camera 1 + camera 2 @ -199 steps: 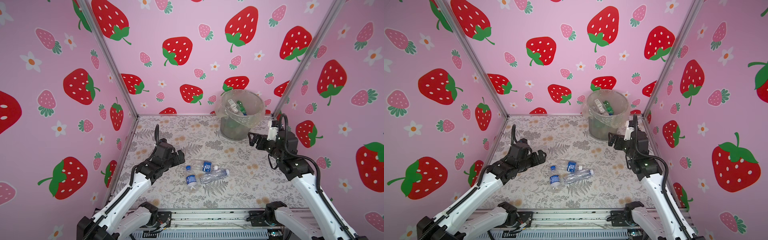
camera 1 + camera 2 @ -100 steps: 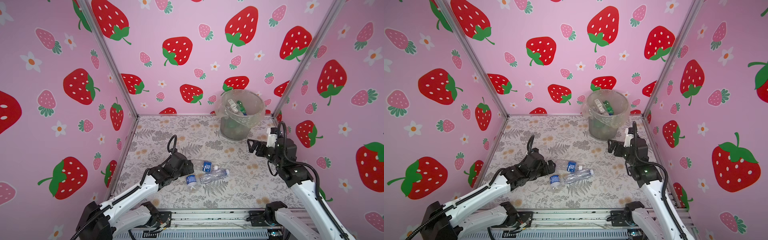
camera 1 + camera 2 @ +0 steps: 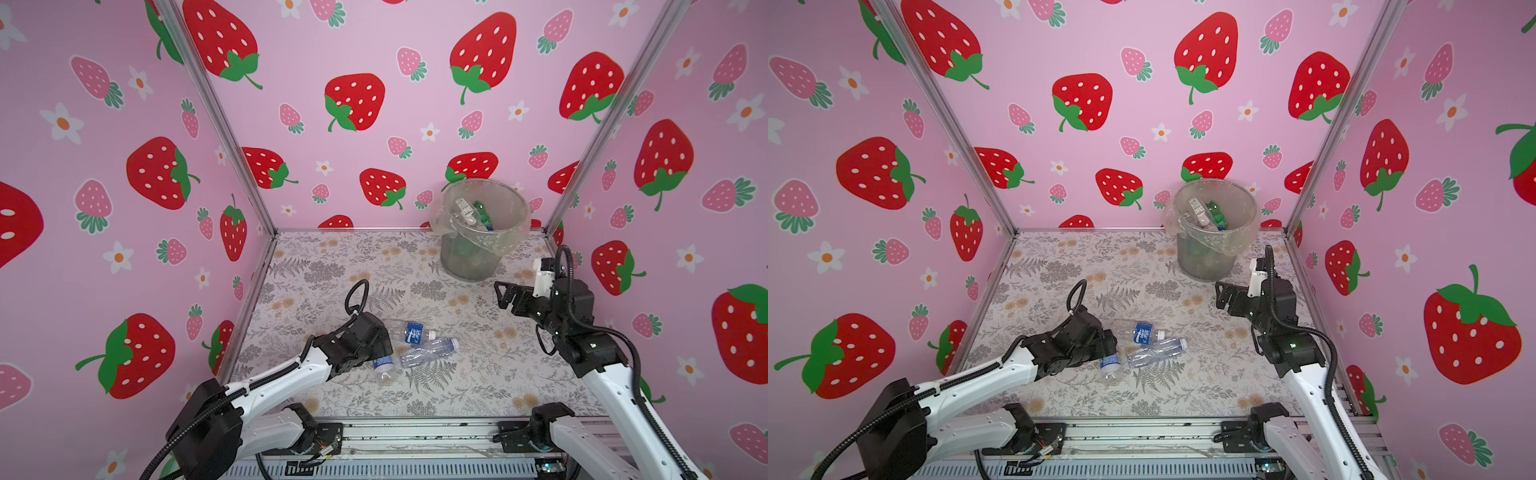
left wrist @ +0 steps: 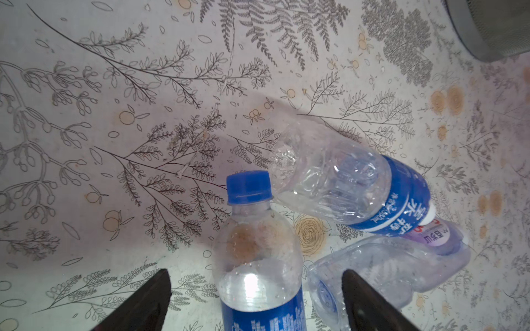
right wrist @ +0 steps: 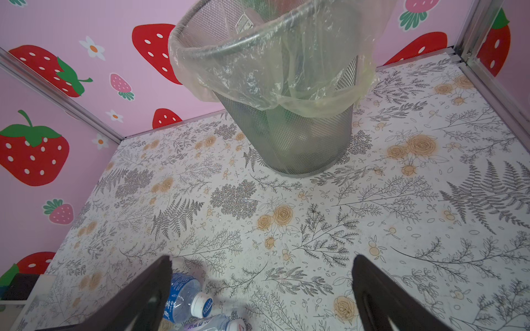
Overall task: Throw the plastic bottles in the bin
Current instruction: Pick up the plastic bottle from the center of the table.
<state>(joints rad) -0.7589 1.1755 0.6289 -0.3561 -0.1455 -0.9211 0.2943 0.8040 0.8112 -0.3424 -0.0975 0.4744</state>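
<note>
**Desk:** Report the left pincer.

**Operator:** On my screen the left pincer (image 4: 255,272) has its jaws apart. It sits low over the bench (image 3: 332,270) and straddles the blue-capped bottle (image 4: 258,258). That bottle lies on its side between the two fingers (image 4: 143,301), with its cap end reaching past the fingertips. On one side I see bare bench between finger and bottle. On the other side the base of the clear bottle (image 4: 387,266) sits in the gap. I see neither finger touching the blue-capped bottle.

**Desk:** And the third bottle?

**Operator:** The blue-labelled bottle (image 4: 358,186) lies just beyond the fingertips. Its base is near the blue cap and its white-capped end is just beside the clear bottle's labelled end. I cannot tell whether those two touch. In both top views the three bottles form a tight cluster near the front middle of the bench, and the pincer body covers part of the blue-capped bottle.

**Desk:** Right side?

**Operator:** The right pincer (image 5: 262,258) is spread wide and holds nothing. It hangs above the bench, well apart from the cluster, facing the bin (image 5: 286,137). The bin stands upright at the back right of the bench, near that pincer but not touching it. Its liner is folded over the rim. A green bottle (image 3: 482,210) and others lie inside.
</note>
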